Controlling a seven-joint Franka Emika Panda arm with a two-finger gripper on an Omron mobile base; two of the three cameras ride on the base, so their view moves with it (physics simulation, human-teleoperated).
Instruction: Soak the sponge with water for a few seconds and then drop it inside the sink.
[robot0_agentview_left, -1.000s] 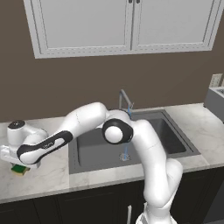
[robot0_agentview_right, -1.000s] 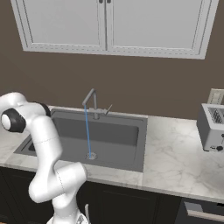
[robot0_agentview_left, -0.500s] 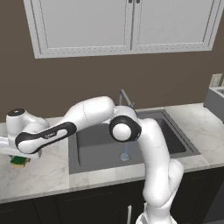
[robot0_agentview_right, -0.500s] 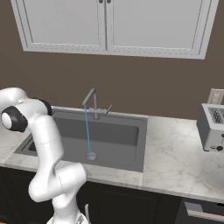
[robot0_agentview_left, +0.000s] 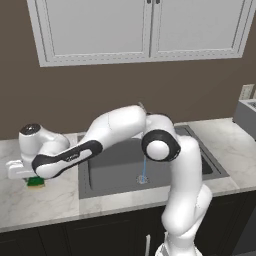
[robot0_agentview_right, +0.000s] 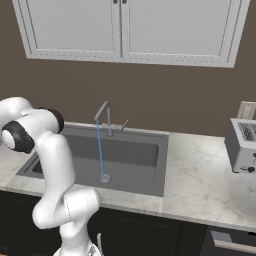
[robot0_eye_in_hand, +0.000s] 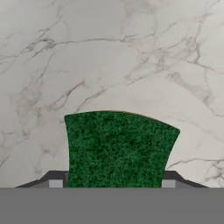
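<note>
The sponge (robot0_agentview_left: 36, 183), dark green on top with a yellow underside, is held in my gripper above the marble counter left of the sink (robot0_agentview_left: 212, 167). My gripper (robot0_agentview_left: 35, 178) reaches down over it from the left end of the outstretched arm. In the hand view the green sponge (robot0_eye_in_hand: 117, 148) fills the gap between the two dark fingertips (robot0_eye_in_hand: 55, 178), which press against its sides, so the gripper (robot0_eye_in_hand: 112, 183) is shut on it. A thin blue stream of water (robot0_agentview_right: 99, 150) runs from the faucet (robot0_agentview_right: 104, 112) onto the drain of the dark sink (robot0_agentview_right: 140, 162).
A toaster (robot0_agentview_right: 243, 145) stands on the counter right of the sink. White wall cabinets (robot0_agentview_right: 125, 30) hang above. Marble counter (robot0_agentview_left: 50, 200) lies in front of and around the sponge. The arm's elbow (robot0_agentview_left: 160, 145) hangs over the basin.
The hand has lifted the sponge and carried it a little to the right, toward the sink. The elbow has swung somewhat higher. Water keeps running.
</note>
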